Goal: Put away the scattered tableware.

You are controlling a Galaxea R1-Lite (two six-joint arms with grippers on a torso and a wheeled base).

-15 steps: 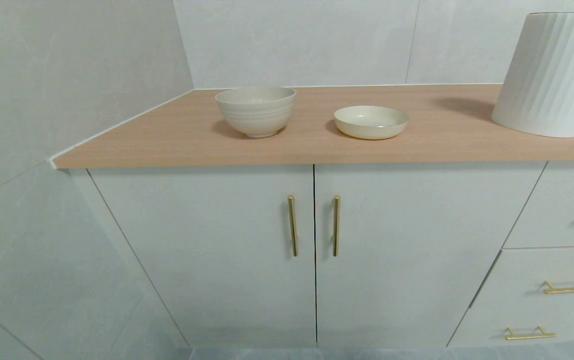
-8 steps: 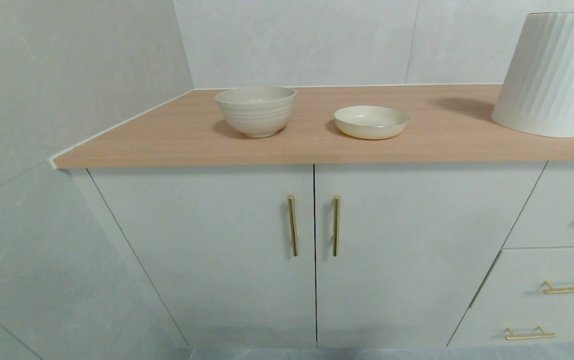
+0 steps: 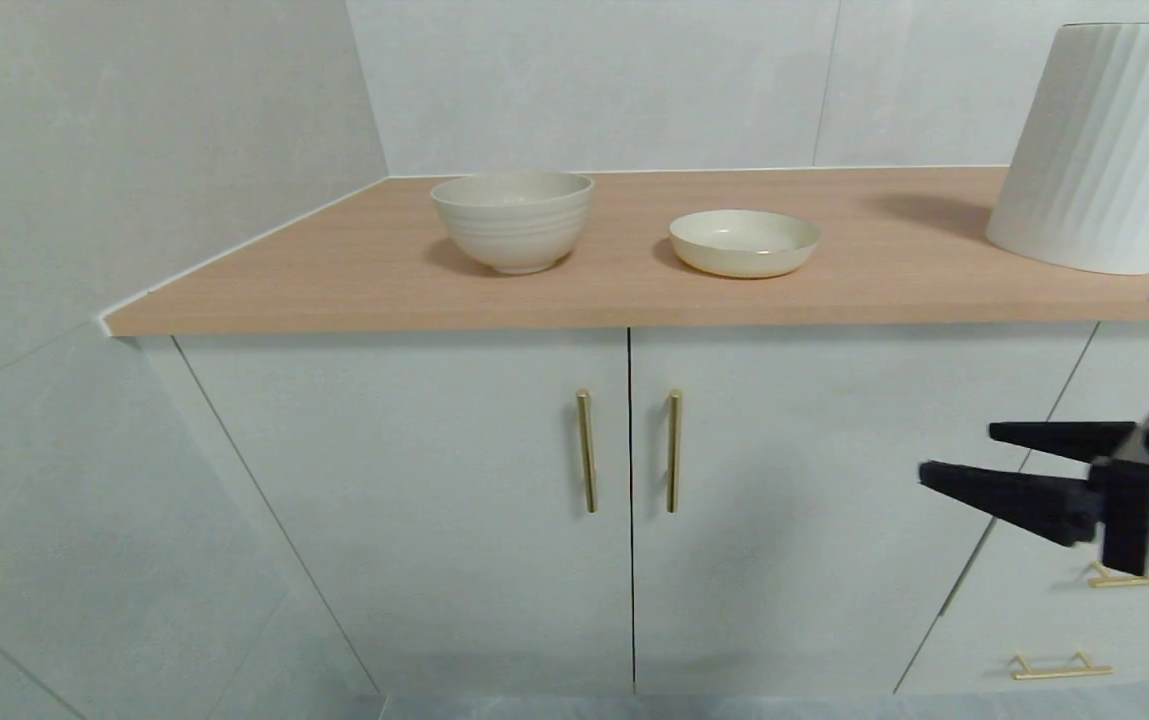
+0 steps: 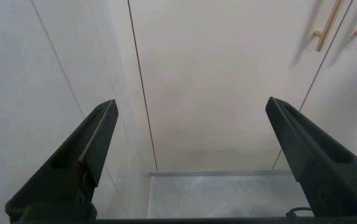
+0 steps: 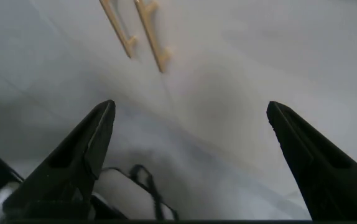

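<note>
A pale wooden worktop [image 3: 354,280] bears a ribbed beige bowl [image 3: 512,220]. At its 3 o'clock sits a shallow cream dish [image 3: 744,243], then a fluted white cylinder [image 3: 1104,150].

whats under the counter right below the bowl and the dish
Two shut cabinet doors with gold handles. Whatever is behind them is hidden.
</note>
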